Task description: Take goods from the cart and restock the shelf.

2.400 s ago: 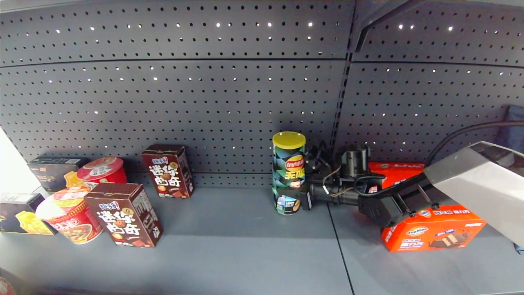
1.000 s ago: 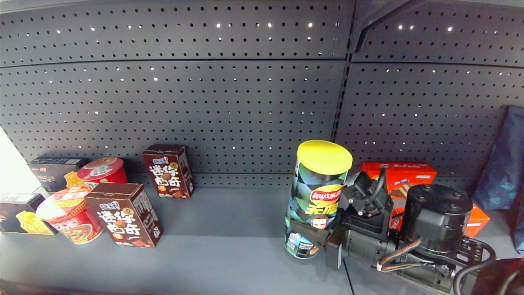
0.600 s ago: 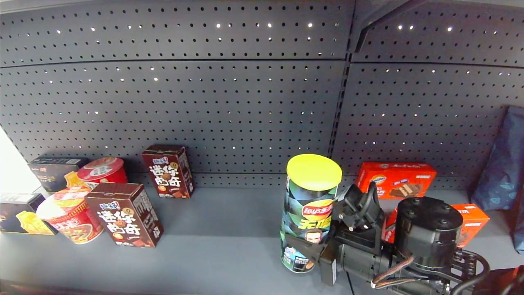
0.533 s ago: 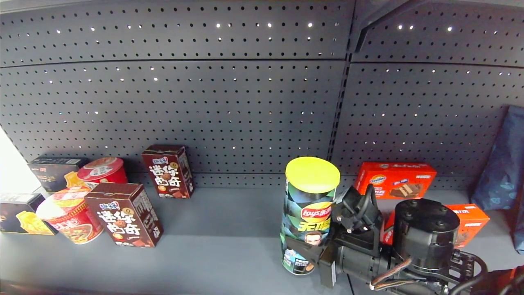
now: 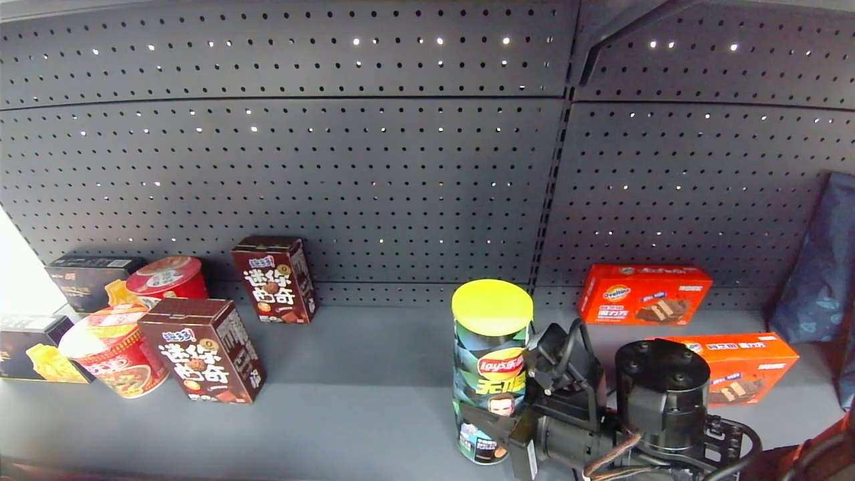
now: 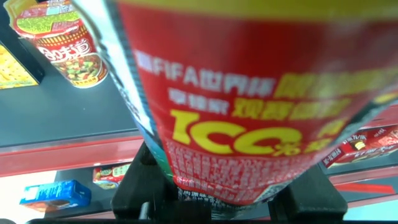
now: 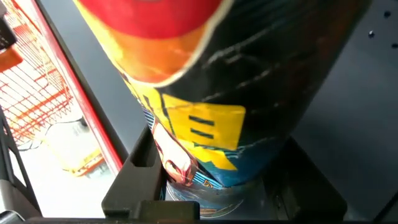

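Dark grey shelf board point(image 5: 374, 401), perforated back panel point(image 5: 334, 167).

- Chip can point(image 5: 491, 361), one, yellow lid point(image 5: 492, 307): upright near the board's front edge. Its lower body is clamped in the right gripper point(image 5: 494, 427). Whether its base touches the board cannot be told.
- Red can point(image 6: 249, 106), one: clenched in the left gripper point(image 6: 227, 193).
- Orange boxes point(image 5: 644, 294), two: right of the chip can, near but apart.
- Brown boxes point(image 5: 200, 357), two: at left.
- Noodle cups point(image 5: 117, 357), two: at left.
- Dark boxes point(image 5: 93, 277), two: far left.
- Bare board lies between the brown boxes and the chip can.
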Motion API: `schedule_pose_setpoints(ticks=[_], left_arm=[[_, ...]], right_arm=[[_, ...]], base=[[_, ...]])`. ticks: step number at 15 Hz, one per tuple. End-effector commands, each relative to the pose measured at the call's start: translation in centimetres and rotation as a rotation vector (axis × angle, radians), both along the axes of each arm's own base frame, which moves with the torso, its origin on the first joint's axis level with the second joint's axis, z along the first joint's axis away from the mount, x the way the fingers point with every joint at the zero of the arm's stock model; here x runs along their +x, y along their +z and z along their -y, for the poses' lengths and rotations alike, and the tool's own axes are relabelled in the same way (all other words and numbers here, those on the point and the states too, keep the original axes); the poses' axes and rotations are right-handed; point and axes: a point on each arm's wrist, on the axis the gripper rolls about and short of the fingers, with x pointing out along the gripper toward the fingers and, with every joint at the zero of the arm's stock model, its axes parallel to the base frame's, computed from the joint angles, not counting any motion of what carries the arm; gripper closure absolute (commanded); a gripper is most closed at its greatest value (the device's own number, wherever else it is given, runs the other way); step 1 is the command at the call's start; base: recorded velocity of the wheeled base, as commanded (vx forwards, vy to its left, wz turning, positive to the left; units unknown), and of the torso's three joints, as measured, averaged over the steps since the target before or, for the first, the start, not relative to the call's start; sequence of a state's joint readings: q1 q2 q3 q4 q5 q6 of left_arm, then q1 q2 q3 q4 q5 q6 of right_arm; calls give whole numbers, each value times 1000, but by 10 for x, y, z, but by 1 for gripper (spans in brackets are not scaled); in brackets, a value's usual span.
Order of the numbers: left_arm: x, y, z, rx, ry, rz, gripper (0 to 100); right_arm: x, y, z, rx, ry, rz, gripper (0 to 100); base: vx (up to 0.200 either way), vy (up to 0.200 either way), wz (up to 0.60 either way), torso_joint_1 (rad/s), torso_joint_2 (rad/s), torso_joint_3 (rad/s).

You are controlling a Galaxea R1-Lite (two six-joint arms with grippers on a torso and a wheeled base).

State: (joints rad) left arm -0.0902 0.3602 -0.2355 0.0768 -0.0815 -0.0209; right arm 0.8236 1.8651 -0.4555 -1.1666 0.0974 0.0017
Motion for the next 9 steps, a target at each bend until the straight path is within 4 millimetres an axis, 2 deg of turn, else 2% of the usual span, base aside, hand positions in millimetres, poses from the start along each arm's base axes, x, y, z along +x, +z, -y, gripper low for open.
schedule_pose_setpoints(ticks=[1,7,8,9], left_arm=[[0,0,0,0,0,-1,100],[0,-2,0,0,0,-6,100],[0,-2,0,0,0,-6,100],[0,-2,0,0,-2,-6,100]], right_arm=[[2,-7,-2,-18,-1,-16,100],[4,-15,-4,-17,1,-17,100],[4,-15,-4,-18,2,-18,0],[4,-15,-4,-17,1,-17,0]], base=[[0,0,0,0,0,0],[0,0,0,0,0,0],[0,0,0,0,0,0],[0,0,0,0,0,0]])
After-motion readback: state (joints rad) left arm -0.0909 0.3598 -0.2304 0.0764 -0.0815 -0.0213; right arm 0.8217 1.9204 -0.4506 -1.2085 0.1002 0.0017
